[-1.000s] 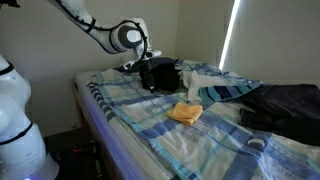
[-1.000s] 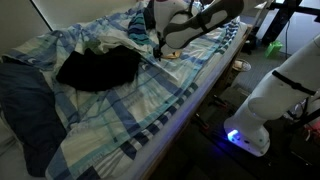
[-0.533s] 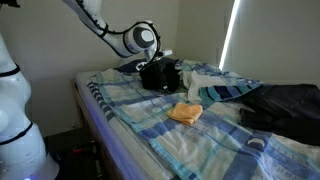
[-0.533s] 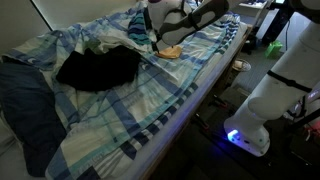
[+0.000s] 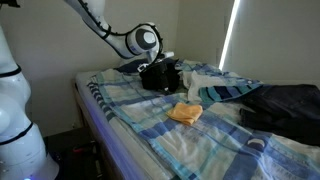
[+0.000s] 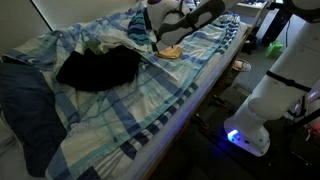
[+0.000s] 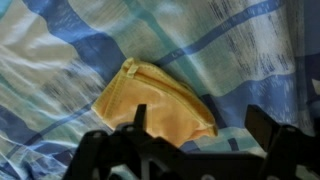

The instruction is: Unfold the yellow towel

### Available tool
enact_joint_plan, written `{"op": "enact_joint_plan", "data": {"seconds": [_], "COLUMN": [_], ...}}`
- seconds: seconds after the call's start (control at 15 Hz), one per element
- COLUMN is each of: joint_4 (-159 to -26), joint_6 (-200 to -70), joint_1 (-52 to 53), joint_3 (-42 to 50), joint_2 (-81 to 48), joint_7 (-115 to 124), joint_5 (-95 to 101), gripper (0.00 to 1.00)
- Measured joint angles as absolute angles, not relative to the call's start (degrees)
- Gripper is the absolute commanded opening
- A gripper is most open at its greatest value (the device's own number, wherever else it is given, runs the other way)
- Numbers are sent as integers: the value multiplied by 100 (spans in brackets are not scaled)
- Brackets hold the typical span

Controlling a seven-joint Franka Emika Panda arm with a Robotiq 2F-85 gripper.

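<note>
While the towel lies just as it did a second ago, a small folded yellow wad on the sheet, your arm is the thing that moved. It went level toward 3 o'clock in an exterior view, then came almost to a stop in the last half second. The gripper now hangs above the bed with the towel at about 4 o'clock from it, not touching. The jaws are wide apart and hold nothing.

In the wrist view the towel fills the middle, and the gripper comes in from 6 o'clock with the left finger over the wad's near end and the right finger out past its right edge. So you look lined up – but no fold is open yet. I think your next move is down onto a loose edge. Take care to pinch only the towel, not the sheet under it.
</note>
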State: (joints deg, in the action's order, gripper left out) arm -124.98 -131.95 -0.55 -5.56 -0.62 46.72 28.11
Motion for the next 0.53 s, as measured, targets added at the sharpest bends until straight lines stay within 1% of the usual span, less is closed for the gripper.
{"op": "enact_joint_plan", "data": {"seconds": [0.53], "joint_4": [-12285], "joint_6": [-13192], "joint_1": [-86], "joint_3": [36], "joint_2": [-412], "joint_7": [4140], "joint_5": [2676], "gripper": [100]}}
